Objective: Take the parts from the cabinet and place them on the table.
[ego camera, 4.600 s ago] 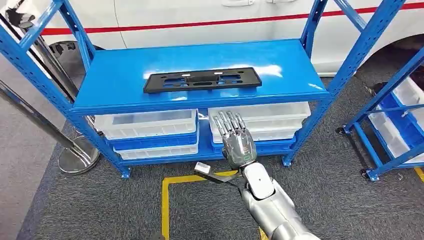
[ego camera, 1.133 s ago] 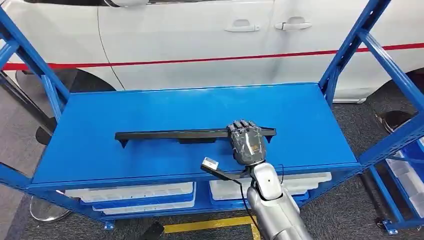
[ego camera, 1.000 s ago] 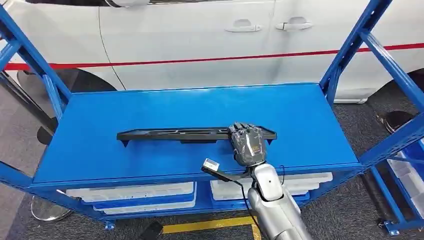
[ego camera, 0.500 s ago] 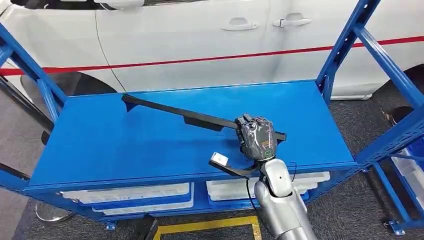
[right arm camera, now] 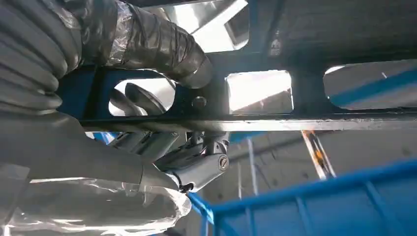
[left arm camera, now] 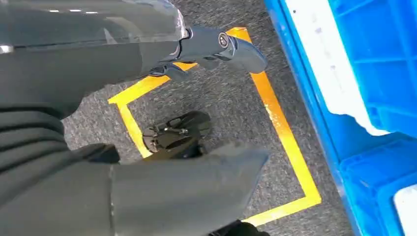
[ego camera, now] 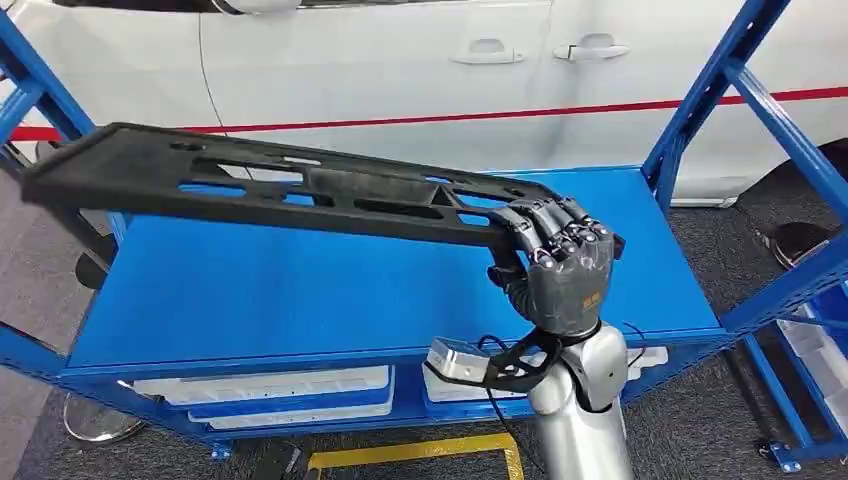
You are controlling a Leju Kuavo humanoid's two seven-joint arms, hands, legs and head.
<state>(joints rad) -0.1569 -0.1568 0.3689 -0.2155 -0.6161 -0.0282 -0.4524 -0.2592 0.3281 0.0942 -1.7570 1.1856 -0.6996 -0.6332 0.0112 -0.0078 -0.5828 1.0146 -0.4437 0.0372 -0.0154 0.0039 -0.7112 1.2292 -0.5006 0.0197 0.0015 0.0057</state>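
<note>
**A:** Nearest in the head view, at five o'clock, what is there?

**B:** The silver right arm (ego camera: 575,420), smooth and rounded, rising to the dark right hand (ego camera: 556,268). Its fingers are curled over one end of the part (ego camera: 290,188), a long, flat, matt black plastic panel with slotted cut-outs. The panel is lifted clear of the shelf (ego camera: 300,300) and reaches out toward ten o'clock.

**A:** Does the right wrist view add anything?

**B:** It looks at the panel's underside (right arm camera: 295,98): rectangular openings with light coming through, a raised rib, and the thick grey thumb (right arm camera: 162,49) pressed to one face with the fingers (right arm camera: 147,142) wrapped on the other. The grip is far plainer here.

**A:** And the left hand?

**B:** It shows in the left wrist view: the left hand (left arm camera: 187,49) hangs over dark speckled carpet (left arm camera: 231,113) with yellow tape (left arm camera: 285,142), fingers apart and holding nothing.

**A:** Farther off?

**B:** The glossy blue metal shelf lies beneath the panel. Beyond it, at twelve o'clock, stands a white car (ego camera: 400,70) with a red stripe.
</note>
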